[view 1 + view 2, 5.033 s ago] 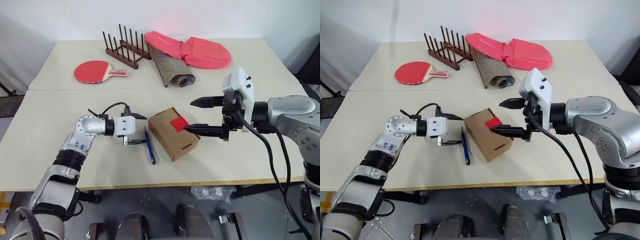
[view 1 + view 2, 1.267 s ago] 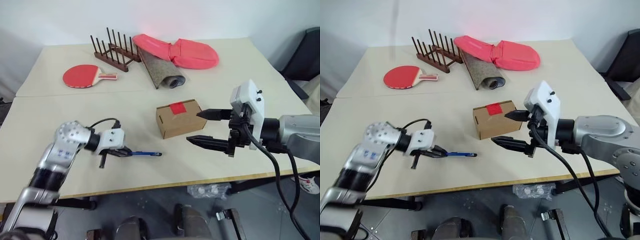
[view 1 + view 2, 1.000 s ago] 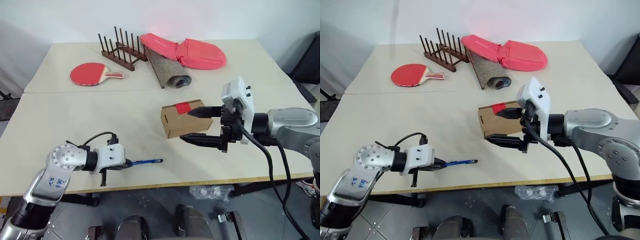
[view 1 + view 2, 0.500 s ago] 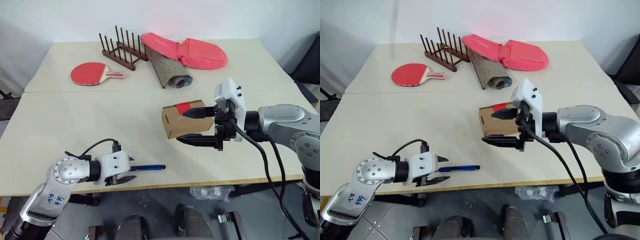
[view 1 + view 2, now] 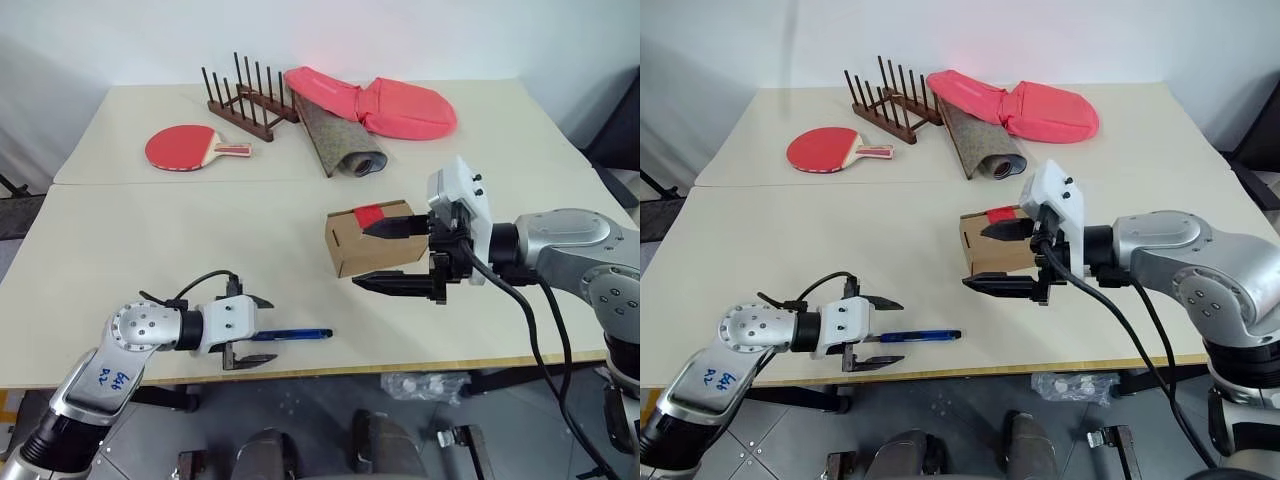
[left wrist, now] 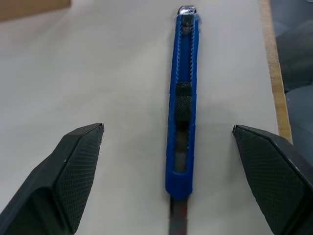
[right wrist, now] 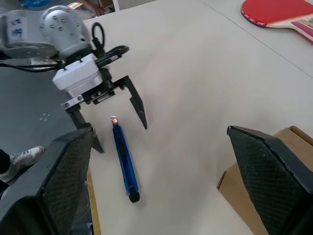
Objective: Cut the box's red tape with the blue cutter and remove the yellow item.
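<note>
Cutter (image 5: 292,335) released — left gripper (image 5: 252,333) jaws now spread wide around it; right gripper (image 5: 385,257) jaws gape empty at the box (image 5: 352,247), tape (image 5: 369,214) uncut.

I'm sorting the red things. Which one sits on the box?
The red tape, a small square patch on the box top beside the right claw fingers, not the paddle or cushion.

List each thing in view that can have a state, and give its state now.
Box: closed, red tape uncut on top.
Cutter: lying flat on the table near the front edge, not held.
Left gripper: jaws open, one on each side of the cutter's end.
Right gripper: jaws open, at the box.
Paddle: flat on the table.
Mat: partly rolled.
</note>
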Robot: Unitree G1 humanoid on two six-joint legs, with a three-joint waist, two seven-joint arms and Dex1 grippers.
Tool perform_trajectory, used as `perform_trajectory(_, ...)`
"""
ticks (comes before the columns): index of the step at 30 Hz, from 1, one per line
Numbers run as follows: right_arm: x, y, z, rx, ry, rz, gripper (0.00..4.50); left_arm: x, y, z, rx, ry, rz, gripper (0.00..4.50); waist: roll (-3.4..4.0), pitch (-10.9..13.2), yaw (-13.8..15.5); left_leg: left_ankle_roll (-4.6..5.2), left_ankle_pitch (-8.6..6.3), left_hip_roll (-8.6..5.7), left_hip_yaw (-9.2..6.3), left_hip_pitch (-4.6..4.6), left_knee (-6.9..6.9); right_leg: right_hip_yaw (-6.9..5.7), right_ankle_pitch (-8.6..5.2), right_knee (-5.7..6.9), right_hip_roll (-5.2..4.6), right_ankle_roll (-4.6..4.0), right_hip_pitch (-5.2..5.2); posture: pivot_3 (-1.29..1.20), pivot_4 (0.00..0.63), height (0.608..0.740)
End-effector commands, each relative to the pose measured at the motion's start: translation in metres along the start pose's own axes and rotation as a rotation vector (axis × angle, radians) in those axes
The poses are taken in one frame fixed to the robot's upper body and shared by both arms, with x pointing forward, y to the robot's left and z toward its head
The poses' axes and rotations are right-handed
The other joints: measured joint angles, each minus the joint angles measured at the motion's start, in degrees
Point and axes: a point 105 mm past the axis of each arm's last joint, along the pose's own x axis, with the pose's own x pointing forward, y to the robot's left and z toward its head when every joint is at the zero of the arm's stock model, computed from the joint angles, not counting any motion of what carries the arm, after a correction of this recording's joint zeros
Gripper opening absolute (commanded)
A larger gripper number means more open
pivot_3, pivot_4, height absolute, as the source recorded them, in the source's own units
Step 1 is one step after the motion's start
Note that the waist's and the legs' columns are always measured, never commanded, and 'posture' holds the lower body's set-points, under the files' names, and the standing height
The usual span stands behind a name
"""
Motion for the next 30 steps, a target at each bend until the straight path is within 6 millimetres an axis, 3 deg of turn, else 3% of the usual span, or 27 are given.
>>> perform_trajectory(1, -0.007, 0.006, 0.007, -0.045, -0.006, -0.010, 4.50, 0.005, -0.011, -0.021, -0.030, 0.046, -0.058, 4.10, 0.07, -0.04, 0.02, 0.00, 0.00, 0.00, 0.00, 0.00, 0.00, 0.00, 0.00, 0.00, 0.00, 0.00, 0.00, 0.00, 0.150, 0.740)
perform_trajectory(5, -0.010, 0.008, 0.004, -0.044, 0.015, -0.021, 4.50, 0.004, -0.015, -0.028, -0.025, 0.046, -0.085, 4.10, 0.16, -0.10, -0.08, 0.00, 0.00, 0.00, 0.00, 0.00, 0.00, -0.01, 0.00, -0.01, -0.03, 0.00, 0.00, 0.00, 0.150, 0.740)
perform_trajectory(15, -0.009, 0.010, -0.001, -0.063, 0.054, -0.020, 4.50, 0.007, -0.013, -0.034, -0.044, 0.037, -0.093, 1.23, 0.31, -0.18, -0.02, 0.09, 0.05, 0.03, 0.00, 0.08, 0.00, 0.01, 0.03, 0.05, -0.10, -0.05, 0.02, 0.00, 0.150, 0.740)
perform_trajectory(22, -0.007, 0.016, -0.009, -0.099, 0.124, 0.002, 4.50, 0.011, -0.013, -0.034, -0.047, 0.030, -0.111, 1.23, 0.33, -0.20, -0.08, 0.11, 0.07, 0.04, -0.01, 0.10, 0.00, 0.01, 0.08, 0.06, -0.11, -0.09, 0.02, 0.00, 0.150, 0.740)
perform_trajectory(26, -0.005, 0.019, -0.013, -0.124, 0.158, 0.018, 4.50, 0.012, -0.011, -0.035, -0.049, 0.037, -0.098, 0.42, 0.33, -0.20, -0.02, 0.11, 0.08, 0.04, -0.02, 0.09, 0.00, 0.01, 0.08, 0.06, -0.12, -0.09, 0.02, 0.00, 0.150, 0.740)
perform_trajectory(30, 0.000, 0.025, -0.017, -0.147, 0.187, 0.051, 4.50, 0.013, -0.010, -0.036, -0.055, 0.046, -0.098, 0.42, 0.34, -0.20, -0.07, 0.11, 0.07, 0.04, -0.02, 0.09, 0.00, 0.01, 0.08, 0.06, -0.11, -0.09, 0.02, 0.00, 0.150, 0.740)
